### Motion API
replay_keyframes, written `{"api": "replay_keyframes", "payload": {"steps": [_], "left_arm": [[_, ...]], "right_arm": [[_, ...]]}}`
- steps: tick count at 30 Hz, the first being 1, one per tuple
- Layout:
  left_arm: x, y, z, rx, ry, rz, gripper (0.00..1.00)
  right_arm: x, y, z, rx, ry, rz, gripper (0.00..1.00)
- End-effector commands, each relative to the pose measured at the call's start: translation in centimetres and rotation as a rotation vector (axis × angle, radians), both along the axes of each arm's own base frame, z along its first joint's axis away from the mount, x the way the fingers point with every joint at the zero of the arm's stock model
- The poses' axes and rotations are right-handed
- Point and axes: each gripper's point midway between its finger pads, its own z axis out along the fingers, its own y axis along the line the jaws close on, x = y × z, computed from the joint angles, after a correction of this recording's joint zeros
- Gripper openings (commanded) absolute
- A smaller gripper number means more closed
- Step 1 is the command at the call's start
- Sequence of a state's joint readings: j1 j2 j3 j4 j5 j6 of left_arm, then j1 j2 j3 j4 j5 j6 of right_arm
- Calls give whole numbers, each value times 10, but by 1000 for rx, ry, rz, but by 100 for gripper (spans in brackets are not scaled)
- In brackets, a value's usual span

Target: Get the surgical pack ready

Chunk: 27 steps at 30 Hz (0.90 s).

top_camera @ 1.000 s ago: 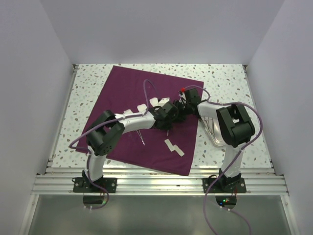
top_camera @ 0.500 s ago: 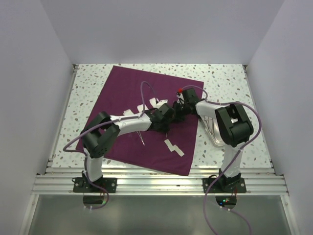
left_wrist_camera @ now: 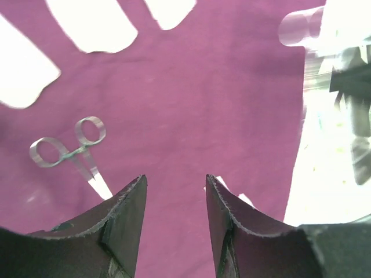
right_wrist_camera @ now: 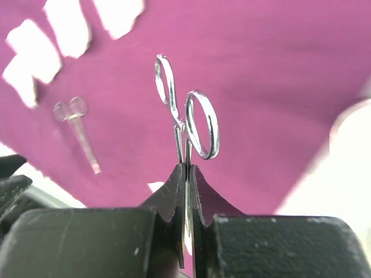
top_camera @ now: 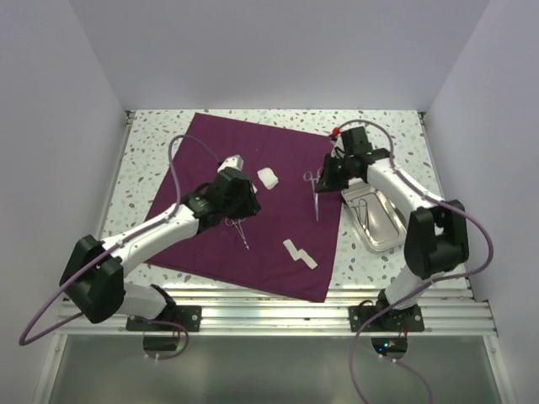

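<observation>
**Arms part; the right one comes away with a clamp**

A second ago both grippers were huddled together mid-cloth; now they are well apart. The right gripper point(right_wrist_camera: 186, 171) is pinched tight on a clamp point(right_wrist_camera: 194, 124), whose rings stick out beyond the tips, above the cloth point(top_camera: 278, 151). The left gripper point(left_wrist_camera: 174, 185) has drawn back with its jaws moderately apart and empty. A second clamp point(left_wrist_camera: 87, 168) lies ahead and left of its tips, with gauze point(left_wrist_camera: 93, 23) farther ahead. The pack is unwrapped, its cloth spread flat beneath both grippers. The pick-up looks done; this clamp likely needs laying down before any folding.
</observation>
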State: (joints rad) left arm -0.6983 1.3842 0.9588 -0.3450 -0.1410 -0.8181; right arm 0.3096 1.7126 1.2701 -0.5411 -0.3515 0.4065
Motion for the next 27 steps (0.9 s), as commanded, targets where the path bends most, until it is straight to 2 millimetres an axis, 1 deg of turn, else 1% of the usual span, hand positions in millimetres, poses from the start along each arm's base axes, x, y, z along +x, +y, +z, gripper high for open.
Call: {"api": "replay_keyframes", "payload": {"steps": [1, 2, 3, 4, 5, 6, 7, 11, 13, 15, 16, 17, 19, 20, 22, 24, 25, 27], "left_arm": [[-15, 11, -22, 43, 68, -22, 48], [-17, 13, -24, 43, 87, -4, 48], [-21, 16, -31, 57, 114, 5, 47], [-22, 19, -37, 73, 130, 21, 42], [-23, 23, -43, 83, 153, 57, 38], [-27, 33, -50, 121, 200, 98, 36], [-28, 38, -58, 144, 226, 119, 35], [-27, 40, -65, 166, 250, 135, 35], [-28, 41, -66, 167, 255, 142, 39], [-30, 44, -69, 180, 272, 154, 42], [-30, 45, -69, 185, 273, 156, 43], [-30, 45, -68, 183, 271, 156, 43], [-30, 42, -66, 149, 240, 145, 48], [-27, 40, -63, 124, 218, 147, 52], [-28, 46, -62, 125, 207, 183, 54], [-30, 56, -66, 161, 227, 236, 55], [-31, 59, -68, 181, 237, 243, 55], [-31, 63, -75, 237, 271, 255, 55]], "right_arm": [[-8, -89, 39, -230, -43, -102, 0], [-15, -115, 47, -324, -45, -149, 0], [-19, -133, 48, -391, -38, -148, 0], [-23, -151, 49, -439, -19, -172, 0], [-31, -170, 48, -530, 4, -197, 0], [-33, -179, 49, -556, -3, -205, 0], [-34, -188, 46, -562, 11, -223, 0], [-29, -192, 21, -509, 70, -233, 0], [-25, -192, 4, -504, 104, -226, 0], [-24, -190, -6, -493, 141, -196, 0], [-24, -189, -15, -495, 165, -186, 0], [-23, -191, -18, -503, 170, -187, 0], [-22, -195, -26, -529, 195, -184, 0], [-22, -194, -29, -523, 206, -172, 0], [-20, -186, -36, -481, 218, -149, 0], [-19, -185, -42, -480, 231, -152, 0], [-22, -187, -48, -482, 249, -151, 0], [-23, -187, -52, -481, 252, -158, 0]]}}
